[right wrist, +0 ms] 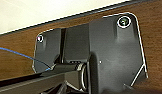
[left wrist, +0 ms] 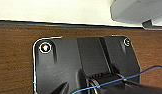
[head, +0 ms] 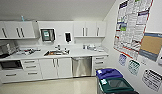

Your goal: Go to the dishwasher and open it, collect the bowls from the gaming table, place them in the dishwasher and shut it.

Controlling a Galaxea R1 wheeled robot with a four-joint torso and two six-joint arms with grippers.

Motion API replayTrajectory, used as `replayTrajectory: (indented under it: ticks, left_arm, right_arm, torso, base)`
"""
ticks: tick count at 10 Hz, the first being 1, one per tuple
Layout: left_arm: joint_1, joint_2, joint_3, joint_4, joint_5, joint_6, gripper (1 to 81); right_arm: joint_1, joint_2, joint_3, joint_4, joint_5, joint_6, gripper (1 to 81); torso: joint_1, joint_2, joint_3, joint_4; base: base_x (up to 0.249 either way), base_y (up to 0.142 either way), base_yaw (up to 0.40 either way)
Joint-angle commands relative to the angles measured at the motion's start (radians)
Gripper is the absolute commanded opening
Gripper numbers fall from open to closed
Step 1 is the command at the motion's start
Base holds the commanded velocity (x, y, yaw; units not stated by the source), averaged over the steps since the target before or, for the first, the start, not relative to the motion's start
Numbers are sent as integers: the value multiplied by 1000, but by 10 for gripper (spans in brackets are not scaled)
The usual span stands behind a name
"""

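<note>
The dishwasher (head: 82,66) stands shut under the white counter (head: 79,53) in the head view, its grey steel front and bar handle facing me, between white cabinet doors and a stack of drawers. It lies ahead and slightly right of centre, across a stretch of pale floor. The wrist views look down past the robot's dark plates onto a brown wood-grain surface and a pale floor. The bowls and the gaming table are out of view.
A sink (head: 56,52) sits in the counter left of the dishwasher. Two bins, one with a blue lid (head: 108,73) and one with a green lid (head: 118,85), stand close at the right by a wall with posters (head: 132,25). An oven (head: 10,65) is at far left.
</note>
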Motion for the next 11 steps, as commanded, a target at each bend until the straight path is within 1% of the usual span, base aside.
replayTrajectory:
  ticks: [1, 11]
  left_arm:
    - [-51, -18, 7, -8, 54, 1, 811]
    - [-51, -20, 7, -14, 52, 1, 811]
  right_arm:
    - [57, -14, 11, 9, -48, -2, 811]
    - [53, -14, 11, 6, -48, -4, 811]
  torso:
    - [0, 0, 0, 0]
    - [-2, 0, 0, 0]
  base:
    - [113, 0, 0]
    - [85, 0, 0]
